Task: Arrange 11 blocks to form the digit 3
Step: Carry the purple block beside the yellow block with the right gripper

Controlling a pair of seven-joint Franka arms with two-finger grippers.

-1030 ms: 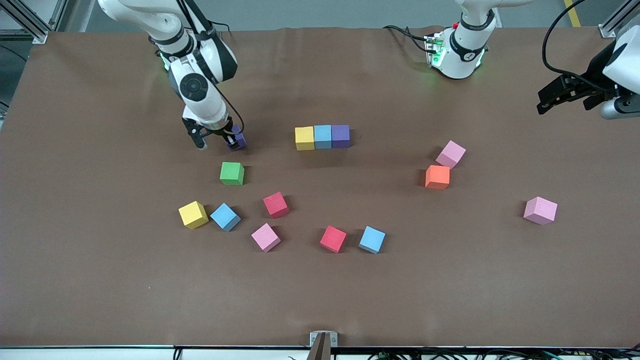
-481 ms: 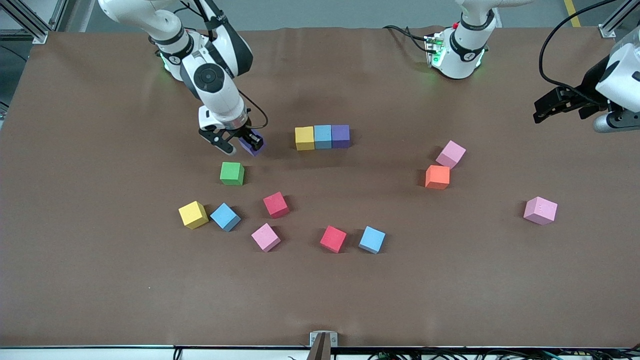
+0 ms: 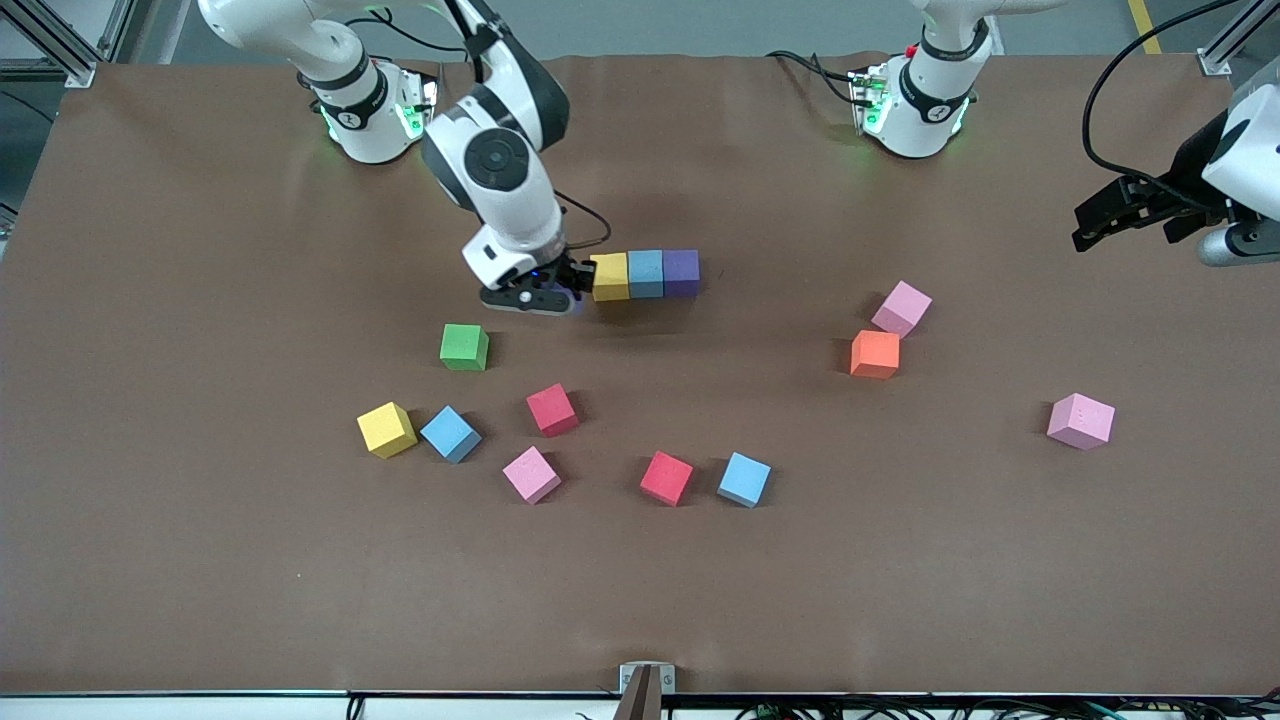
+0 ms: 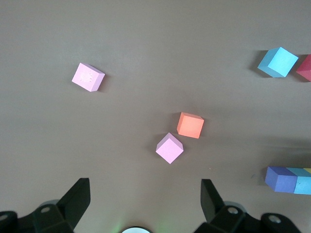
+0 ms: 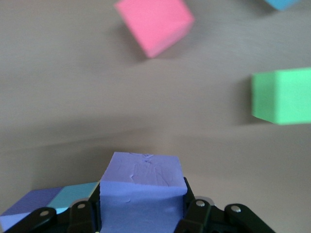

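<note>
A: How far is the digit 3, as you judge it?

B: Only the first bar lies ready: a yellow matte cube (image 3: 609, 277), a light blue matte cube (image 3: 645, 273) and a dark purple matte cube (image 3: 681, 272), touching in one row. A fourth block is in the air. So I think eight blocks are left to place, about one third of the way.

A: And the fingers of the right gripper (image 3: 548, 291)?

B: They stand narrow, closed on a second purple matte cube (image 5: 142, 190), which sits between them. Right beside the fingers is the yellow end of the row; the held cube is just at that end, well above the brown table (image 3: 200, 560).

A: What lies further out from these fingers?

B: Near them is the green cube (image 3: 464, 346), which is not needed. Further out are a red cube (image 3: 552, 409), a pink cube (image 3: 531, 474), a second yellow cube (image 3: 386, 429), a blue cube (image 3: 450, 433), another red cube (image 3: 666, 477) and another blue cube (image 3: 744, 479), all loose.

A: The left gripper (image 4: 145, 201)?

B: It waits high, with its fingers wide and nothing between them. Below it are an orange cube (image 4: 190, 125) and a pale pink cube (image 4: 169, 148), almost touching, and one more pink cube (image 4: 88, 77) well apart.
</note>
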